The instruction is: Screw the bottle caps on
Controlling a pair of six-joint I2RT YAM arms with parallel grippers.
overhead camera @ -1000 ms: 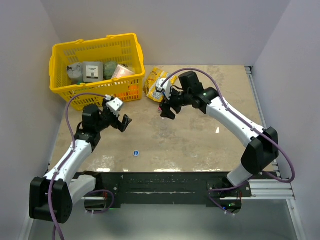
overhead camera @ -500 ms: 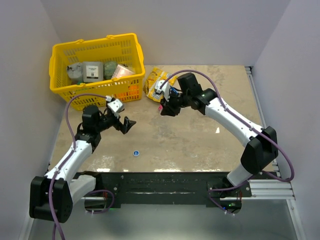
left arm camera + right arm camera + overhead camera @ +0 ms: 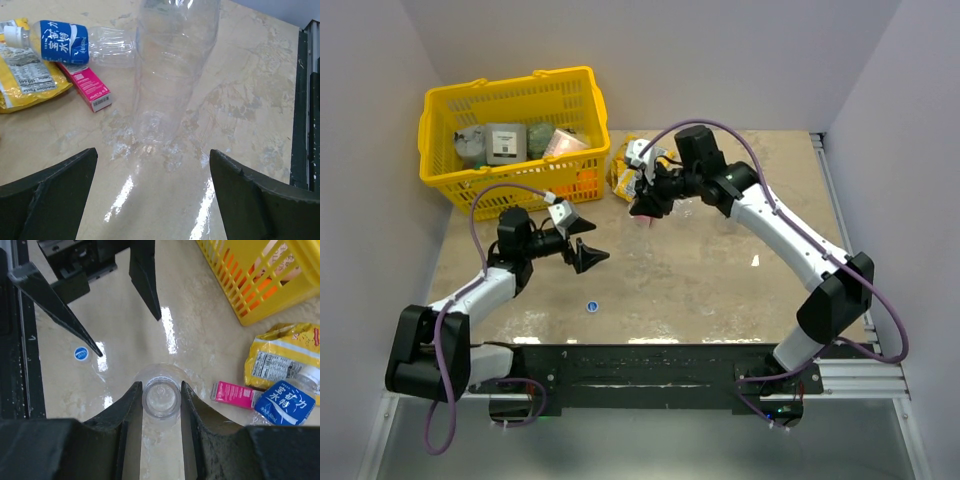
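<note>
A clear unlabelled bottle (image 3: 170,75) hangs upright just above the table, uncapped. My right gripper (image 3: 160,385) is shut on its neck (image 3: 161,399) from above, and shows in the top view too (image 3: 642,205). My left gripper (image 3: 152,151) is open and empty. It is held nearly level, pointing at the bottle's side from the left (image 3: 585,245). A blue cap (image 3: 592,306) lies alone on the table in front of the left gripper (image 3: 129,336); the right wrist view shows this cap (image 3: 81,353) too. A blue-labelled bottle (image 3: 65,42) lies on its side behind, with a whitish cap (image 3: 15,36) on it.
A yellow basket (image 3: 510,130) with several goods stands at the back left. A yellow snack packet (image 3: 25,80) and a pink box (image 3: 87,87) lie beside the blue-labelled bottle (image 3: 285,402). The table's dark front rail (image 3: 650,365) runs along the near edge.
My right gripper has closed on the clear bottle's neck and shifted slightly back. The left arm has swung right, towards the bottle, still open.
</note>
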